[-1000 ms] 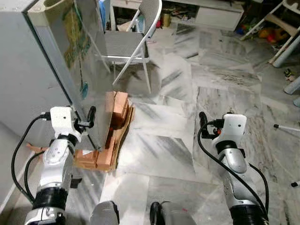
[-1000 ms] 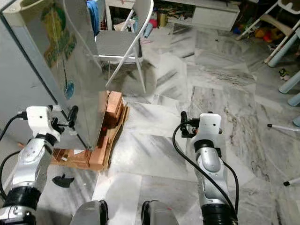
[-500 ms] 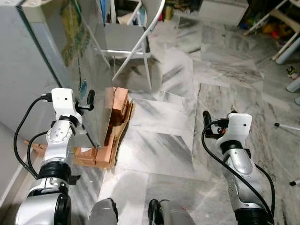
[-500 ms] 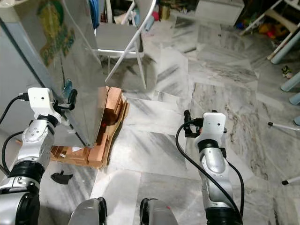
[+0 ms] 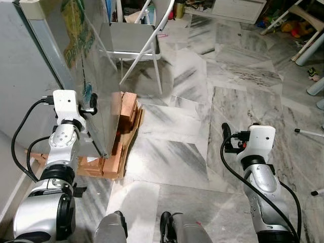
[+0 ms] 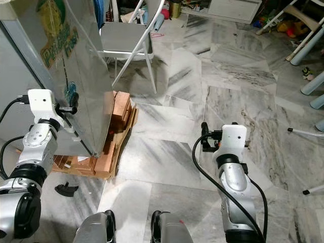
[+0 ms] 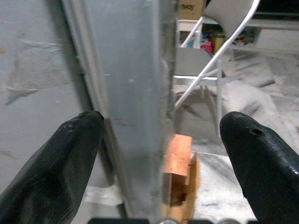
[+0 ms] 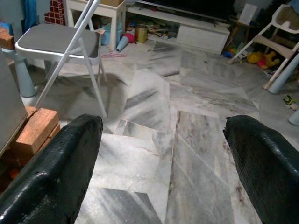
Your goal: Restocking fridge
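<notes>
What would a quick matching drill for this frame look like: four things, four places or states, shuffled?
Things:
1. left gripper
2. right gripper
3. folding chair
4. wooden blocks

Places or states:
A. stacked under the fridge, at its base
B. jaws open astride the edge of the fridge door
C. jaws open over bare marble floor
D. standing past the fridge, grey seat

Pairs: 1-B, 2-C, 3-D, 4-A
</notes>
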Robot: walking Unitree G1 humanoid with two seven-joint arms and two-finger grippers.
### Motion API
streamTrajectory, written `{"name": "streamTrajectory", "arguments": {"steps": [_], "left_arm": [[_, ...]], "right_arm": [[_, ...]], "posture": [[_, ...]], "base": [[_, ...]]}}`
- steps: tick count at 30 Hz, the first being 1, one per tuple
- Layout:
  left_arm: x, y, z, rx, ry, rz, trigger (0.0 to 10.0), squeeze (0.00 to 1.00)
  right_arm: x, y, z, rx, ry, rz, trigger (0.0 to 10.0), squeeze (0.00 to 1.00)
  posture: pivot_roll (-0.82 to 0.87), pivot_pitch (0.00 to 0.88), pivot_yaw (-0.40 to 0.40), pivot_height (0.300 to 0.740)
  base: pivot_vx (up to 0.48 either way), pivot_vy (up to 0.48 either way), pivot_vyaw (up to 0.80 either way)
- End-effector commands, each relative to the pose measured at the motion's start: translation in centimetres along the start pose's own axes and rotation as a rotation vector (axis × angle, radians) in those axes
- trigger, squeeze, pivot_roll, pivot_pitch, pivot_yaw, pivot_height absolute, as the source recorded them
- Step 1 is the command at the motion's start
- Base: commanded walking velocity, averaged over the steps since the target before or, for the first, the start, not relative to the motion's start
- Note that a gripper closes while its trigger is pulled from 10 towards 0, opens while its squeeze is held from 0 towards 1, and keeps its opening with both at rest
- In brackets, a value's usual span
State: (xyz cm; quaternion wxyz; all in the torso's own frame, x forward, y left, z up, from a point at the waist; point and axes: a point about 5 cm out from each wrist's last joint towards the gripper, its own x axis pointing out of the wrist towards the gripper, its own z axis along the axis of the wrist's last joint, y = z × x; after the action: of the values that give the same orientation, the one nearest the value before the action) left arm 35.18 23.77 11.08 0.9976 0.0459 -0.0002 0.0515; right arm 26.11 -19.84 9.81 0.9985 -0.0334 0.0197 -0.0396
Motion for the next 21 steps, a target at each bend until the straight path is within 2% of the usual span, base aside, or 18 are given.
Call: {"name": "streamTrajectory", "arguments": {"steps": [1, 5, 14, 19, 20, 21], "left_arm": [[0.1, 0.2, 0.0, 0.024, 0.006, 0.02, 10.0, 0.0], [0.1, -0.1, -0.1, 0.01, 0.002, 0.004, 10.0, 0.0], [1.1, -2.4, 1.1, 0.003, -0.018, -0.092, 10.0, 0.0], [1.5, -5.1, 2.1, -0.011, -0.055, -0.183, 10.0, 0.0], [1.5, -5.1, 2.1, -0.011, -0.055, -0.183, 10.0, 0.0], [1.6, -6.0, 2.3, -0.013, -0.061, -0.215, 10.0, 0.0]], "right_arm": [[-0.2, -0.2, 0.3, -0.006, -0.006, -0.006, 10.0, 0.0], [-0.1, -0.1, 0.2, -0.005, -0.005, -0.005, 10.0, 0.0], [-0.1, -0.1, 0.0, -0.003, 0.005, -0.007, 10.0, 0.0], [-0.4, -0.5, -0.5, -0.036, 0.044, -0.005, 10.0, 0.0], [-0.4, -0.5, -0.5, -0.036, 0.044, -0.005, 10.0, 0.0], [-0.4, -0.6, -0.8, -0.032, 0.06, -0.008, 10.0, 0.0]], "posture": [[-0.05, 0.167, -0.077, 0.74], [-0.04, 0.167, -0.076, 0.74], [-0.04, 0.169, -0.076, 0.74], [-0.04, 0.169, -0.075, 0.74], [-0.04, 0.169, -0.075, 0.74], [-0.05, 0.168, -0.074, 0.74]], "base": [[0.0, 0.0, 0.0], [0.0, 0.0, 0.0], [0.0, 0.0, 0.0], [0.0, 0.0, 0.0], [0.0, 0.0, 0.0], [0.0, 0.0, 0.0]]}}
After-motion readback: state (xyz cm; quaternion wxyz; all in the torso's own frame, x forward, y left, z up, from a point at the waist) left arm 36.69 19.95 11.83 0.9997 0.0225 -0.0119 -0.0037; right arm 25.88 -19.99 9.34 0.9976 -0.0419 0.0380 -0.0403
